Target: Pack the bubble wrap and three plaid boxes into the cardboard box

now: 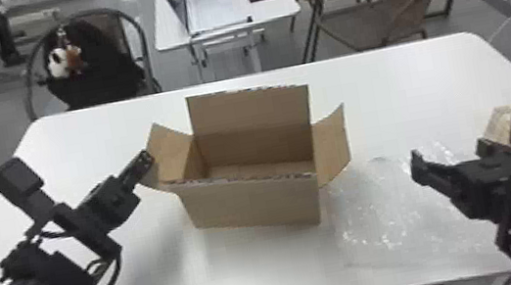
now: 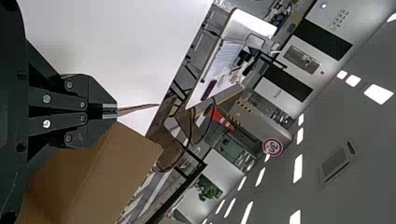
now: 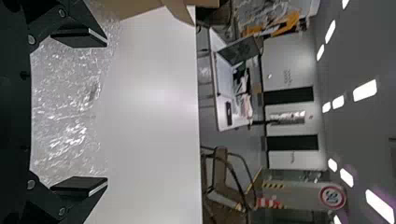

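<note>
On a white table (image 1: 407,79), an open cardboard box (image 1: 250,205) stands upright near the middle, its flaps spread and nothing to be seen in the part of its inside that shows; the left gripper (image 2: 110,111) is at the box's left side, its fingers together on the edge of a side flap (image 1: 174,150), which appears pinched between them; to the right of the box, a clear, crinkled sheet of bubble wrap (image 1: 381,217) lies loosely spread on the table, catching the light; the right gripper (image 3: 105,112) is above that sheet, its fingers wide apart with nothing clamped between them; past it, toward the table's right edge, are what look like plaid boxes (image 1: 497,125), pale beige and largely hidden behind the right arm, so I cannot tell how many there are; the step in hand, as I judge it, is picking up the bubble wrap, with the left gripper seemingly bracing the cardboard box; the next move likely calls for the right gripper to go down to the sheet, close on a raised fold and lift it over the box's right side flap; the wrap is thin and limp, so the fingers could slide over it or catch only a corner, and a trailing end might snag on a flap; the plaid boxes would then be left to pack.
</note>
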Robot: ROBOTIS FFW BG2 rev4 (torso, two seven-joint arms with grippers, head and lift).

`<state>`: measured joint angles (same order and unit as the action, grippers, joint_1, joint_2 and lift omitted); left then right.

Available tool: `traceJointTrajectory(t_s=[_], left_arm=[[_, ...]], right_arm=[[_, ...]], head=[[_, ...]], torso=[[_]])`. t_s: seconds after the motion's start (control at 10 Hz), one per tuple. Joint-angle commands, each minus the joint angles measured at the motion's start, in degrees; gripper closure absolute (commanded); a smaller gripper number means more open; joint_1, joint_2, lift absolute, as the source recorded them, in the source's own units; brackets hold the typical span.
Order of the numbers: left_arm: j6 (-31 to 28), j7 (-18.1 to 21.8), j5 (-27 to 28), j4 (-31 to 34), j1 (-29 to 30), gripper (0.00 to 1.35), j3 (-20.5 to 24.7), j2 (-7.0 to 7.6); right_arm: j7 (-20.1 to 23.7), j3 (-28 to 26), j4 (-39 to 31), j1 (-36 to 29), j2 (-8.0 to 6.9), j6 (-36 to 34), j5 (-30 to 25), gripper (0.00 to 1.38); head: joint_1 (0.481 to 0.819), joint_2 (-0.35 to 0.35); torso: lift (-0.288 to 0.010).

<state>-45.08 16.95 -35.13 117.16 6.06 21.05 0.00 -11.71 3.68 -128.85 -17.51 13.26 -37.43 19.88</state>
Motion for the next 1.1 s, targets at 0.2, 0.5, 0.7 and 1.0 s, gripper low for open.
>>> traceJointTrajectory(t_s=[0.2,0.5,0.7,1.0], left_arm=[[1.4,-0.6,0.1,0.1,0.8,1.21,-0.5,-0.15],[2.0,-0.9,1.1,0.0,0.8,1.21,-1.3,-0.15],[2.1,-1.3,1.9,0.0,0.7,1.21,-2.2,-0.15],[2.5,-1.6,2.7,-0.1,0.8,1.21,-2.9,-0.15]], right_arm=[[-18.0,-1.6,-2.3,5.8,1.76,-18.7,23.0,0.17],[-26.8,-3.4,1.9,12.1,-0.96,-28.1,30.7,0.17],[-34.9,-5.0,7.9,16.3,-0.87,-34.2,43.8,0.17],[-36.0,-4.4,15.3,20.9,-0.78,-36.2,48.2,0.17]], head=[[0.695,0.047],[0.695,0.058],[0.695,0.058],[0.695,0.066]], torso=[[-0.174],[-0.174],[-0.174],[-0.174]])
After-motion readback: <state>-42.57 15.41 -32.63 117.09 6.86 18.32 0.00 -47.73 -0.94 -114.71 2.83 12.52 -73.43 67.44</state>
